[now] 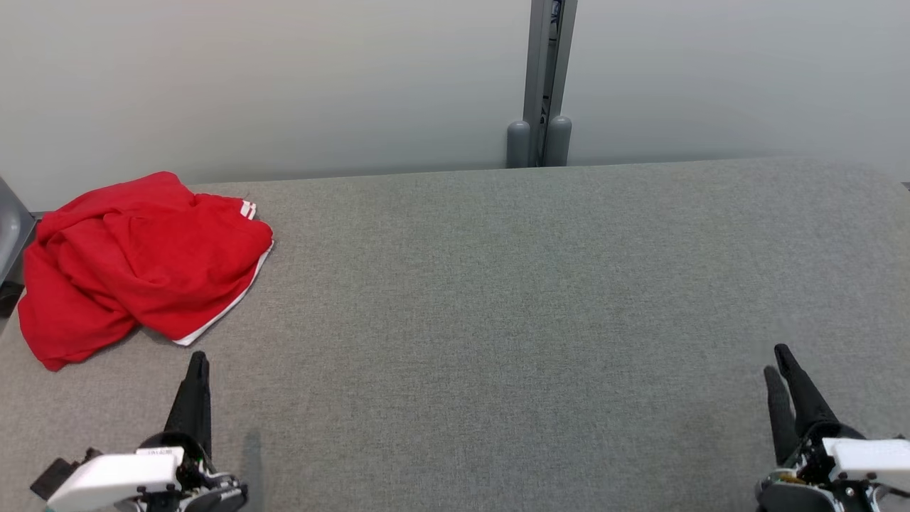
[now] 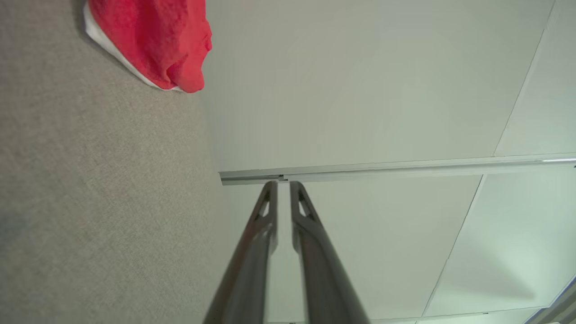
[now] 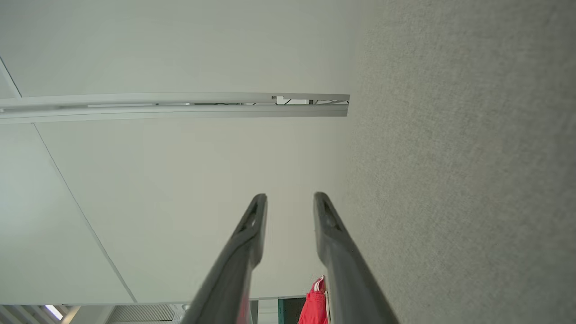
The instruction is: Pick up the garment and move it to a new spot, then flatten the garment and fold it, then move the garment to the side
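Observation:
The garment (image 1: 142, 256) is a crumpled red piece with white trim, lying in a heap at the far left of the grey fabric table (image 1: 498, 320). My left gripper (image 1: 197, 359) hovers near the table's front left, just in front of the garment and apart from it. In the left wrist view its fingers (image 2: 283, 184) stand slightly parted with nothing between them, and the garment (image 2: 153, 40) lies at the upper left. My right gripper (image 1: 775, 359) is at the front right, far from the garment. Its fingers (image 3: 290, 195) are open and empty, with a bit of the garment (image 3: 317, 306) showing far behind them.
A pale wall runs along the table's far edge, with a grey upright post (image 1: 544, 85) behind the middle. A dark grey object (image 1: 11, 235) sits at the left edge beside the garment. The garment's left part hangs near the table's left edge.

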{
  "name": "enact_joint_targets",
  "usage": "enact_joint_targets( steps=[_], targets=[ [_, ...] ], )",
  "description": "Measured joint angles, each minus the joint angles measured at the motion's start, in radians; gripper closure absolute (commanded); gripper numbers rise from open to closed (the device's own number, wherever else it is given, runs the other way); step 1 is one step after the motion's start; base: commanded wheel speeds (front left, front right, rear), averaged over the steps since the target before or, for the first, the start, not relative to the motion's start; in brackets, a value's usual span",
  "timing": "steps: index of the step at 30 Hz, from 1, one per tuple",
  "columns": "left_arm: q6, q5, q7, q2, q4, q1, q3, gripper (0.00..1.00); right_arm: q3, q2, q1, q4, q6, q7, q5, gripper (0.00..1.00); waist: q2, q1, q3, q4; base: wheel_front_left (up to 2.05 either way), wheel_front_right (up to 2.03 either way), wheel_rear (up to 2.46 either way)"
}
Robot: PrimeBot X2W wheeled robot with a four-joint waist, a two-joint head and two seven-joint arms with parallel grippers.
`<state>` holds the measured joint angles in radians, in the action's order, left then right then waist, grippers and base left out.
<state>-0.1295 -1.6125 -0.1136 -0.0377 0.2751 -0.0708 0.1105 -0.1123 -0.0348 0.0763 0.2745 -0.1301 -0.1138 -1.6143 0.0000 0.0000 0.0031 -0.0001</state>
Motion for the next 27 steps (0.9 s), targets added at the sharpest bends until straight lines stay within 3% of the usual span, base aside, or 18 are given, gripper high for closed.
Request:
enact_joint_targets(
  steps=[15, 27],
  targets=[
    [0.003, 0.083, 0.066, 0.008, -0.003, 0.026, -0.055, 0.00, 0.016, 0.007, -0.025, 0.007, 0.001, 0.063, 0.080, 0.00, 0.0000, 0.0000, 0.001, 0.001, 0.00, 0.00, 0.00],
    [0.043, 0.300, 0.116, 0.005, -0.061, 0.021, -0.105, 0.00, 0.007, 0.004, -0.025, -0.045, 0.001, 0.115, 0.291, 0.00, 0.0000, 0.0000, 0.001, 0.002, 0.00, 0.00, 0.00]
  ],
)
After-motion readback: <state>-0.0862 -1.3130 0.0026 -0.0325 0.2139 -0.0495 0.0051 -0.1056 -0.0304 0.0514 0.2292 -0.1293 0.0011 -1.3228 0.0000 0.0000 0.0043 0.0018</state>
